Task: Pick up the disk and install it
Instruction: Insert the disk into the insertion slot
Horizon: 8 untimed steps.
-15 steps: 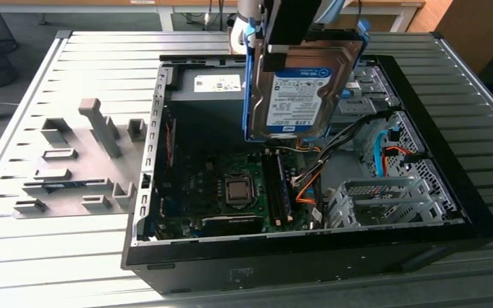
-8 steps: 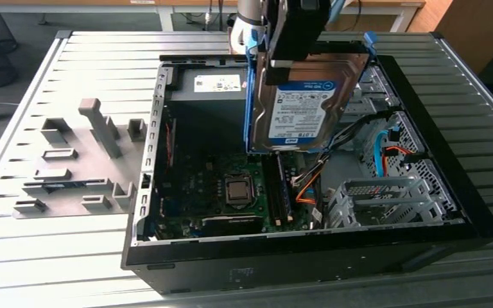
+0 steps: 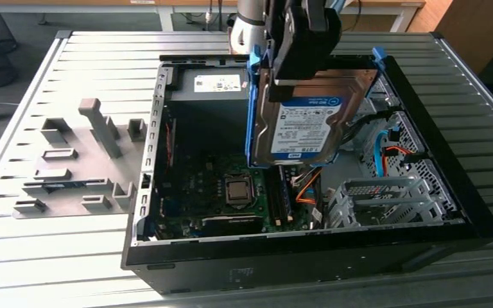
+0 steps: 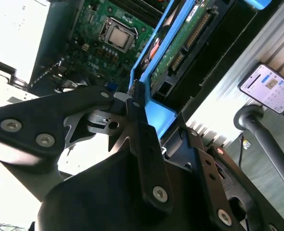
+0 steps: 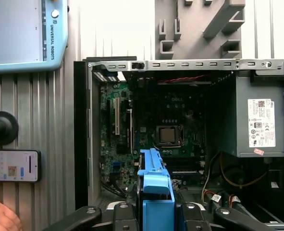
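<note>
Looking from the exterior view's left, I see a grey rack (image 3: 75, 160) with small slots lying on the ribbed metal surface (image 3: 24, 250). I think the slots are there to keep parts from sliding about. Just beside it lies the big computer case (image 3: 315, 256), on its side with the cover off, so its inside is open from above. Down in the case is the green board (image 3: 221, 192) with a square chip. At the far end is a black box with a white sticker (image 3: 208, 96). Next comes the robot arm (image 3: 248, 25), reaching down from above. Its jaws are pinching the disk (image 3: 302, 128) by its top end. The disk hangs up in the air over the middle of the case and touches nothing below. It stands tall on its end, with its white-and-blue label facing the exterior view and its blue rails (image 5: 156, 187) along its sides. I guess it is held this way so that it stays thin and the rails stay free. Farther to the exterior view's right, inside the case, are blue and orange cables (image 3: 392, 151) and a silver metal cage (image 3: 384, 199). The disk is not in place yet.
</note>
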Motion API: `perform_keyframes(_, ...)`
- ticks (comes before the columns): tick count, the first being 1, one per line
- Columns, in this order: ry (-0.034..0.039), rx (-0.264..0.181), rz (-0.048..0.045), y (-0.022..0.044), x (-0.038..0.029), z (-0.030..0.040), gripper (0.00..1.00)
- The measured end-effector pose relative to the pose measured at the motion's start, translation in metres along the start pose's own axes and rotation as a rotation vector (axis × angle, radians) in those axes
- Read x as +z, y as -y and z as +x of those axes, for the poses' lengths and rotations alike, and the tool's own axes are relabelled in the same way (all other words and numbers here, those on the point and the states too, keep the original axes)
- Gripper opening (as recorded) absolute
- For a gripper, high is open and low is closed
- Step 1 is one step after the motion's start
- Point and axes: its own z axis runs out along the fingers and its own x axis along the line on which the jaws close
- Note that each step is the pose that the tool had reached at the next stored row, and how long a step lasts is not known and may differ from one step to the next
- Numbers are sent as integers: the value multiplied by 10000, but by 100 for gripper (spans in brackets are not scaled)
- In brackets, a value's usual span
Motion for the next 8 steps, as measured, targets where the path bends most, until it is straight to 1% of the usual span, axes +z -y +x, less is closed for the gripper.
perform_keyframes(4,-40,0,1,16,0,10,36)
perform_keyframes(6,-40,1,-2,58,2,11,36)
perform_keyframes(8,-41,1,-14,127,3,8,36)
